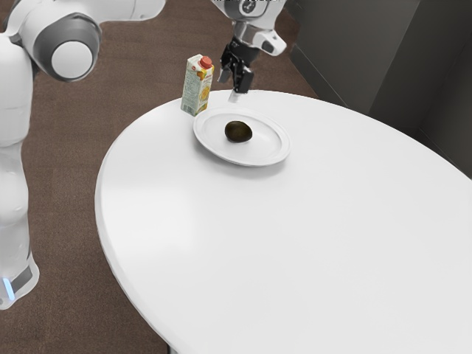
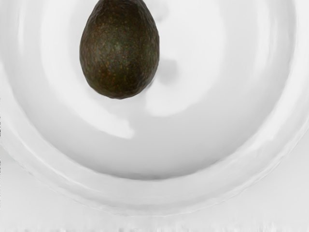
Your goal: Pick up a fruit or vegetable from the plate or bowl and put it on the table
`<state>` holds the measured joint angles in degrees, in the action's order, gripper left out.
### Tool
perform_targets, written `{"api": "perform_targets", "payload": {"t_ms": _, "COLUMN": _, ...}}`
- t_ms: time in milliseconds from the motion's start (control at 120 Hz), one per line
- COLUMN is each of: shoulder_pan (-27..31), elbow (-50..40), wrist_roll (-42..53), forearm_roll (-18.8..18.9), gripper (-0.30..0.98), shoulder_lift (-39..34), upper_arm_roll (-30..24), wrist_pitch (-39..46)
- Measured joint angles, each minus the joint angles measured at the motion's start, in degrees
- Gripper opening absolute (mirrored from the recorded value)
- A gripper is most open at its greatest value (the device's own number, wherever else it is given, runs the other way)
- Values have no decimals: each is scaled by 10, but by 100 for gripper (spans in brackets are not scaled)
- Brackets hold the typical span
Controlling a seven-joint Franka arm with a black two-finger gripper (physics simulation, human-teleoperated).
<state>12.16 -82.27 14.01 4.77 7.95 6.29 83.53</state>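
My gripper (image 1: pixel 233 81) hangs above the table's far edge, just beyond the plate, with its black fingers apart and nothing seen between them. A dark brown-green avocado (image 1: pixel 238 132) lies near the middle of the round white plate (image 1: pixel 262 151). In the wrist view the avocado (image 2: pixel 119 53) rests on the plate (image 2: pixel 193 121), its rounded end showing whole and its other end cut off by the view's edge. The gripper is clear of both.
A juice carton with a red cap (image 1: pixel 196 87) stands upright beside the plate, towards the exterior view's left. The white round table (image 1: pixel 287 236) stretches from the plate towards the exterior camera. A dark cabinet (image 1: pixel 354 51) stands behind the table.
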Motion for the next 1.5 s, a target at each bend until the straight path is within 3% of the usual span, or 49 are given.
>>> {"api": "perform_targets", "payload": {"t_ms": 192, "shoulder_pan": 1, "elbow": -77, "wrist_roll": 56, "forearm_roll": 6, "gripper": 68, "shoulder_lift": -43, "upper_arm_roll": 36, "wrist_pitch": 42}}
{"api": "perform_targets", "payload": {"t_ms": 450, "shoulder_pan": 10, "elbow": -88, "wrist_roll": 120, "forearm_roll": 14, "gripper": 68, "shoulder_lift": -32, "upper_arm_roll": 75, "wrist_pitch": 82}}
{"api": "perform_targets", "payload": {"t_ms": 750, "shoulder_pan": 2, "elbow": -94, "wrist_roll": 168, "forearm_roll": 4, "gripper": 68, "shoulder_lift": 7, "upper_arm_roll": 74, "wrist_pitch": 119}}
{"api": "perform_targets", "payload": {"t_ms": 1075, "shoulder_pan": -14, "elbow": -103, "wrist_roll": 193, "forearm_roll": -58, "gripper": 68, "shoulder_lift": 15, "upper_arm_roll": 47, "wrist_pitch": 152}}
{"api": "perform_targets", "payload": {"t_ms": 1500, "shoulder_pan": -14, "elbow": -122, "wrist_roll": 198, "forearm_roll": -63, "gripper": 68, "shoulder_lift": 39, "upper_arm_roll": 41, "wrist_pitch": 202}}
